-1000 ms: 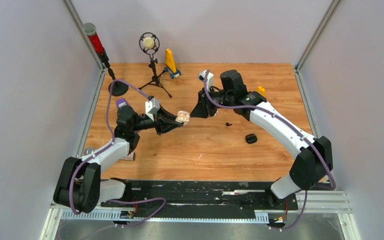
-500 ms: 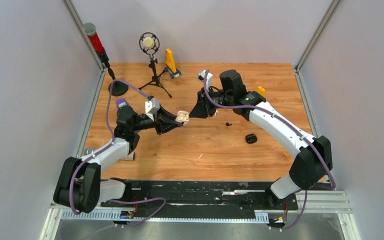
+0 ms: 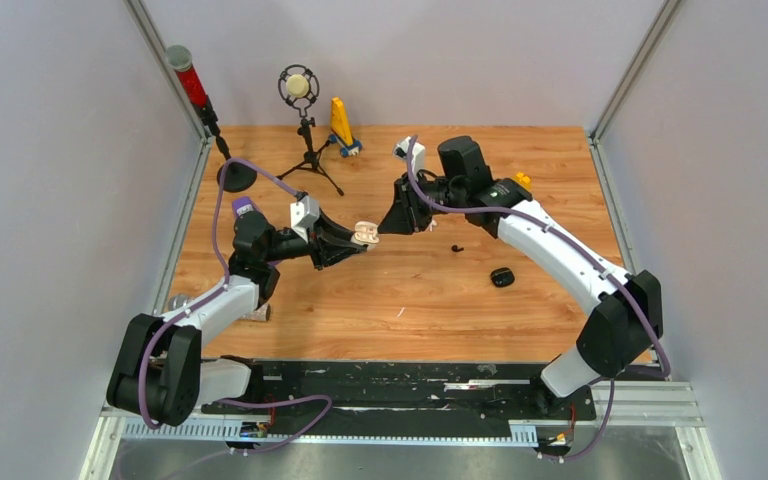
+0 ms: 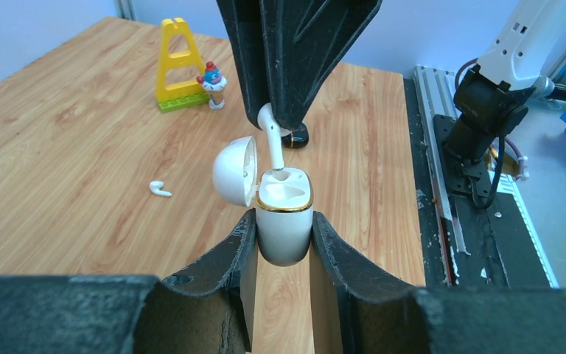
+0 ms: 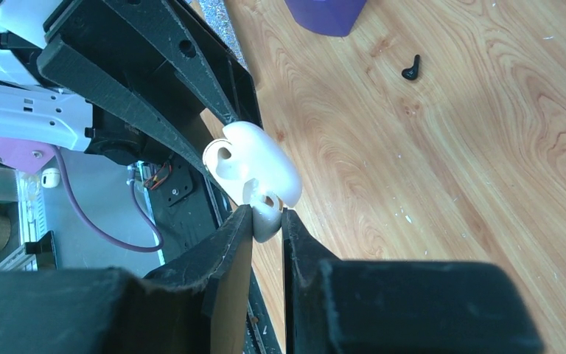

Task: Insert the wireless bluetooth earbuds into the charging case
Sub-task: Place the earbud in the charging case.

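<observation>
The white charging case (image 4: pixel 284 240), gold-rimmed with its lid (image 4: pixel 233 171) swung open, stands upright between the fingers of my left gripper (image 4: pixel 282 223), which is shut on it above the table. From above, my right gripper (image 5: pixel 267 215) is shut on a white earbud (image 4: pixel 272 144). The earbud's stem points down and reaches into the case's left socket. In the top view the two grippers (image 3: pixel 355 241) (image 3: pixel 392 224) meet at the case (image 3: pixel 365 233). A second white earbud (image 4: pixel 160 189) and a black earbud (image 3: pixel 457 248) lie on the wood.
A closed black case (image 3: pixel 502 277) lies right of centre. At the back stand a microphone on a tripod (image 3: pixel 300 90), a yellow toy (image 3: pixel 341 124) and a red-topped pole (image 3: pixel 188 75). A thin white sliver (image 3: pixel 398 313) lies near the front.
The right gripper has edged slightly up at the case with the earbud. The left gripper and the case have barely shifted.
</observation>
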{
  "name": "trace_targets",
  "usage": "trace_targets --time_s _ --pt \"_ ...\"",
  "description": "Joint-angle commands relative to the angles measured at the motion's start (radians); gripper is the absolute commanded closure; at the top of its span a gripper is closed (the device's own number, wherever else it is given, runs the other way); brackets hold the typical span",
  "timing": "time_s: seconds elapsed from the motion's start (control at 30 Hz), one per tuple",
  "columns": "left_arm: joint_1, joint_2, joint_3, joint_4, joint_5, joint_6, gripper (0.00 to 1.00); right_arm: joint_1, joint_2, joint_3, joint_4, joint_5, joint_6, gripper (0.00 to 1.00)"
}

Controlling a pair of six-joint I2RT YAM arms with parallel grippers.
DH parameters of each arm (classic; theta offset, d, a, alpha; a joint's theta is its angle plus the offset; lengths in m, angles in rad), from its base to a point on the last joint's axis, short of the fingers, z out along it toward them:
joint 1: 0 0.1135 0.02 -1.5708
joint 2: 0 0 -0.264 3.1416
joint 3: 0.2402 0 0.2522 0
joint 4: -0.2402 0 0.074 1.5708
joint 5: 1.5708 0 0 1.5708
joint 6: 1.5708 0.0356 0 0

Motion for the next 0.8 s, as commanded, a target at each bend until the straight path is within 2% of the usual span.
trace_targets --time_s 0.0,0.47,0.63,0.77 --pt "0.004 -0.023 0.010 0.045 0.008 0.014 0.76 0.011 0.030 0.045 -0.019 0.005 0.009 0.94" --pt "0.004 -0.025 0.004 0.061 0.024 0.014 0.76 0.027 0.065 0.063 -0.034 0.023 0.007 0.92" --pt "0.004 -0.030 0.001 0.066 0.028 0.013 0.76 0.027 0.080 0.091 -0.044 0.019 0.020 0.85" --pt "0.004 -0.031 0.000 0.066 0.028 0.015 0.76 0.027 0.065 0.089 -0.050 0.006 0.011 0.70"
